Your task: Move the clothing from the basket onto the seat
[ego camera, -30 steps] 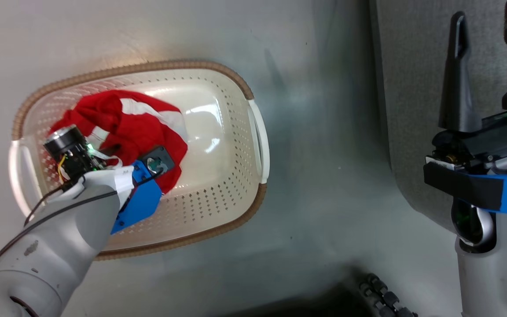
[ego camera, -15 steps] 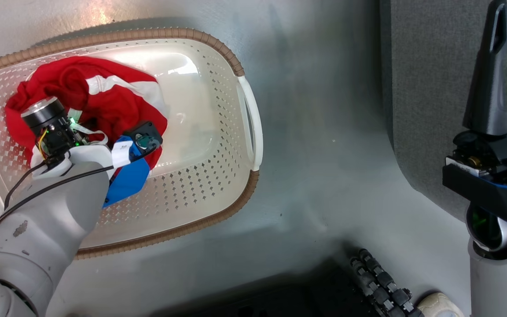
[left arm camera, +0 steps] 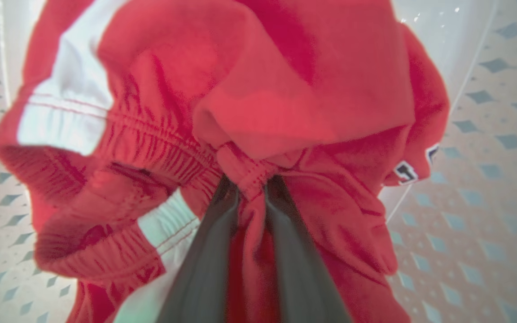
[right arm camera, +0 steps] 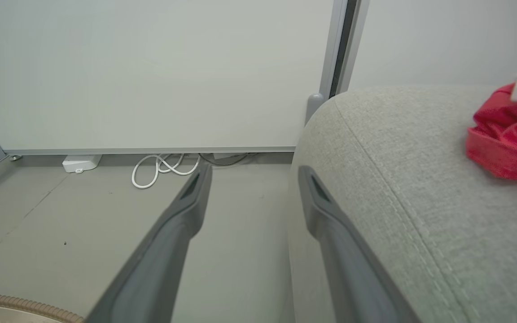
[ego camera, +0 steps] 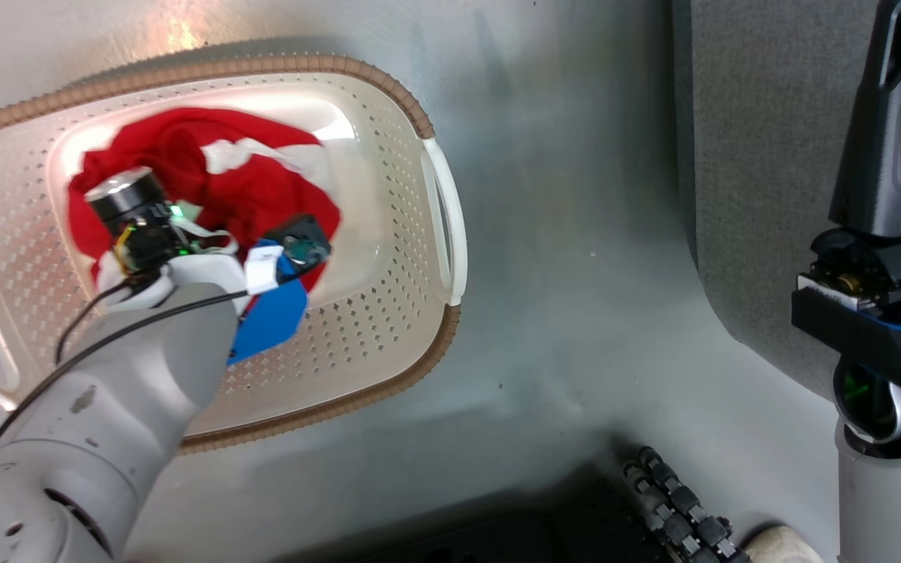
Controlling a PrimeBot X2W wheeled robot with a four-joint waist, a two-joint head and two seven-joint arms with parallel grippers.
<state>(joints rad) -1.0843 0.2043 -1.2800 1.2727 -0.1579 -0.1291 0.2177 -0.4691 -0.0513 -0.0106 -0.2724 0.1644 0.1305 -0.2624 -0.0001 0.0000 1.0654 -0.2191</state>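
The clothing (ego camera: 255, 188) is a crumpled red garment with white stripes, lying in the left half of the cream basket (ego camera: 388, 313) on the floor. My left arm reaches down into the basket. In the left wrist view my left gripper (left arm camera: 249, 184) is shut on a stitched fold of the clothing (left arm camera: 285, 89), with fabric bunched around both fingers. My right gripper (right arm camera: 249, 172) stands open and empty beside the front corner of the grey seat (right arm camera: 397, 202). One of its fingers (ego camera: 881, 117) rises over the seat (ego camera: 763, 156). Another red garment (right arm camera: 505, 139) lies on the seat cushion.
Grey floor separates the basket from the seat. A white coiled cable (right arm camera: 164, 168) and a white box (right arm camera: 81, 162) lie by the far wall. A black ribbed wheel (ego camera: 677, 500) and a pale rounded object (ego camera: 779, 543) sit at the bottom edge. The basket's brown rim (right arm camera: 16, 307) shows below my right gripper.
My left gripper has closed on a fold of the red clothing, which now looks more bunched. The head camera has shifted. The right gripper stays open.
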